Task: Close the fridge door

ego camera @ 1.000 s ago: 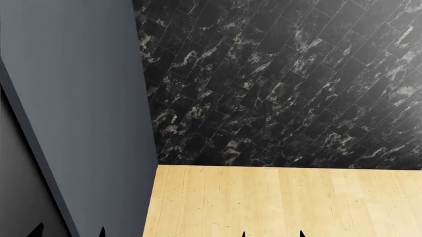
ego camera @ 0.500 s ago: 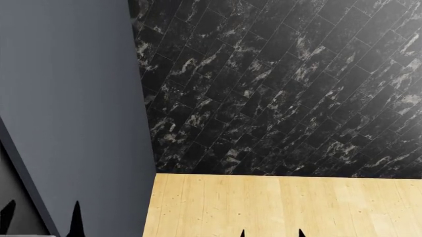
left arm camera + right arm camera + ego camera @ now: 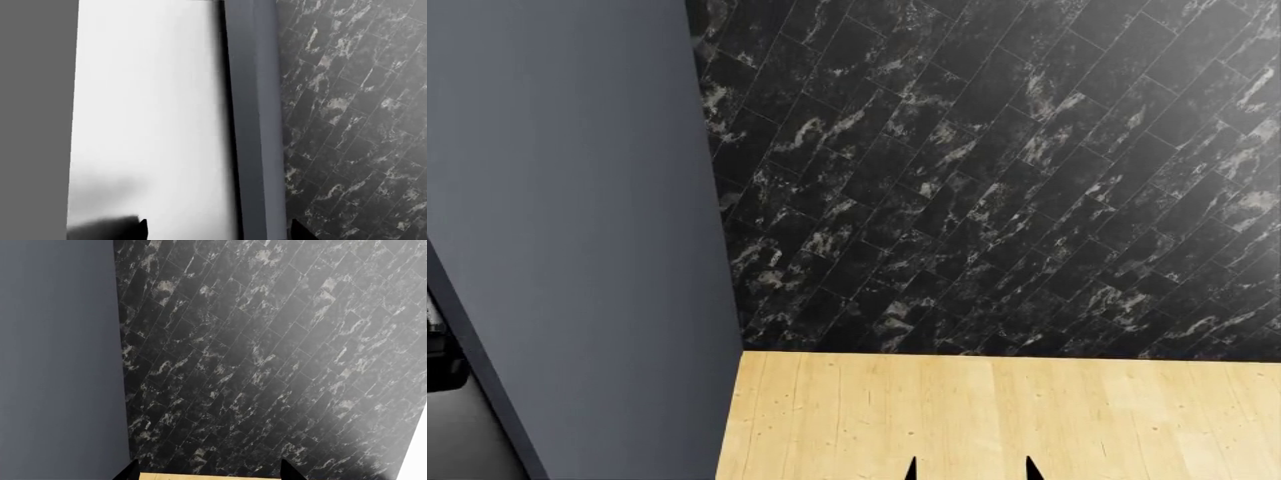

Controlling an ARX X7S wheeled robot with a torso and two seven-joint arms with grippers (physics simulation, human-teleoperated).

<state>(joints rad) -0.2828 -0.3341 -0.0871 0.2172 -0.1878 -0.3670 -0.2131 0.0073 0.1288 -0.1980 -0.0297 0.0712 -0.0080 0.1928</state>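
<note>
The fridge's side (image 3: 574, 200) is a tall grey panel filling the left of the head view, reaching back to the wall. In the left wrist view its grey edge (image 3: 253, 125) runs between a white inner surface (image 3: 147, 100) and the dark wall. My left gripper (image 3: 219, 231) is open; its two black tips show on either side of that edge, nothing between them. It is mostly out of the head view. My right gripper (image 3: 970, 468) is open and empty, low over the floor, right of the panel (image 3: 60, 340); its tips (image 3: 208, 472) frame the wall.
A black marble-tiled wall (image 3: 1001, 170) stands straight ahead, meeting a light wooden floor (image 3: 988, 410). A small dark part (image 3: 438, 350) of my left gripper shows at the head view's left edge behind the panel.
The left gripper's tips rose at the head view's lower left, beside the panel's edge, then moved to that view's left edge, where part still shows. The head view shifted slightly. The right gripper has hardly moved.
</note>
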